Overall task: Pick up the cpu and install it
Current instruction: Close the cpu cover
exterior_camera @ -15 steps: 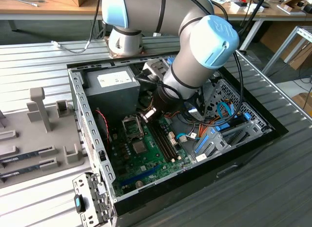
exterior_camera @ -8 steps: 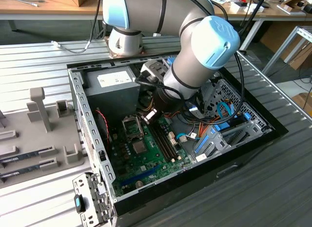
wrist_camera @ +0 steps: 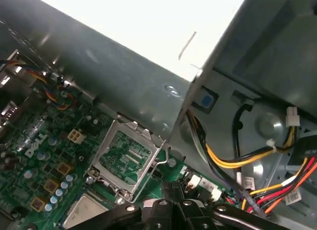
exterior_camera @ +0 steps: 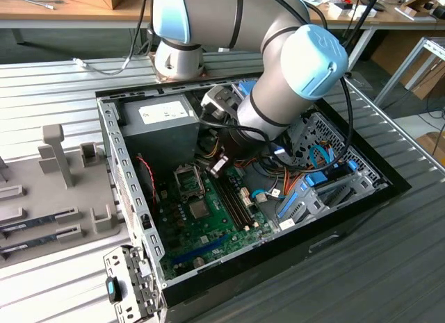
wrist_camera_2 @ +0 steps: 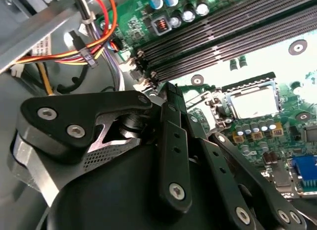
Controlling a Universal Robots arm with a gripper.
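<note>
Cpu (wrist_camera_2: 255, 100): silvery square lying flat in the motherboard socket (wrist_camera_2: 247, 81), whose retaining frame (wrist_camera: 105, 148) stands raised, evidently to admit the chip; pincer (wrist_camera_2: 171, 89): fingers together, nothing visibly held, poised over the memory slots (wrist_camera_2: 223, 37) just beside the socket.

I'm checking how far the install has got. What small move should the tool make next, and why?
Probably ease the tool toward the raised retention frame to fold it down. The cpu appears to lie flat in its socket already, the frame stands open beside it, and the tool hangs close above the board.
</note>
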